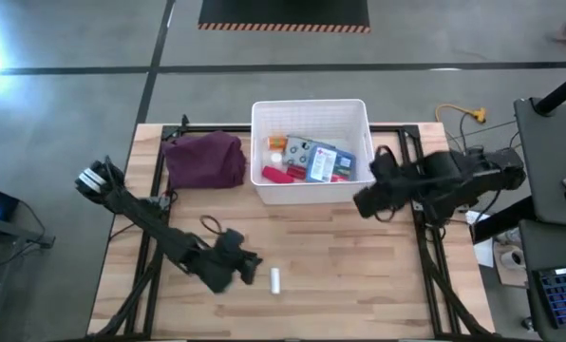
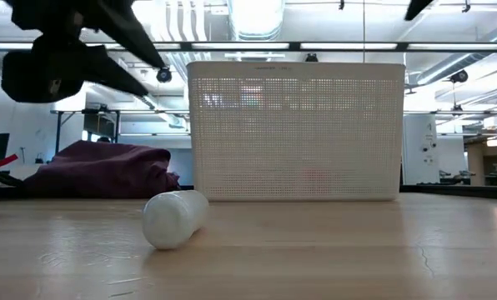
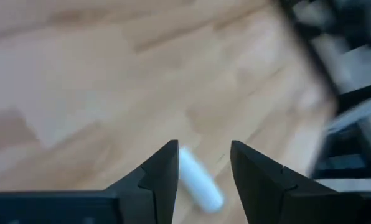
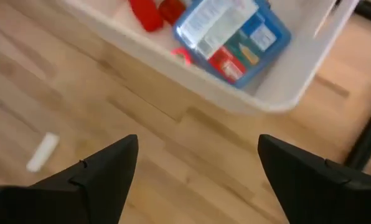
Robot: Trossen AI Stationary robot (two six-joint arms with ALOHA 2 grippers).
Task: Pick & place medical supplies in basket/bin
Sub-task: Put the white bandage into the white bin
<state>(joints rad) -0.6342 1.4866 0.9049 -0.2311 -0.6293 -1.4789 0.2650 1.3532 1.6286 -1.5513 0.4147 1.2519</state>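
1. most of the supplies already sit in the white bin (image 1: 359, 112) at the far middle of the table: the blue-and-red flat box (image 1: 313, 160), a red bottle (image 1: 277, 175) and an orange one (image 1: 276, 143) show inside it.
2. one piece is left out: a small white bottle (image 1: 274, 278) lying on its side on the bare wood of the table (image 1: 359, 275), near the front edge and well apart from the bin.
3. the left gripper (image 1: 248, 267) hangs just beside that bottle, its fingers parted and holding nothing; from its wrist the bottle (image 3: 198, 180) shows between the two fingertips (image 3: 168, 155).
4. so the step in hand looks like the pick of this last bottle. next i'd expect the gripper to drop lower, straddle the bottle across its width and close; being round, it could roll away if nudged.
5. the right gripper (image 1: 370, 203) is moving beside the bin's near right corner, spread wide and empty.
6. a maroon cloth bundle (image 1: 205, 160) lies left of the bin, untouched.
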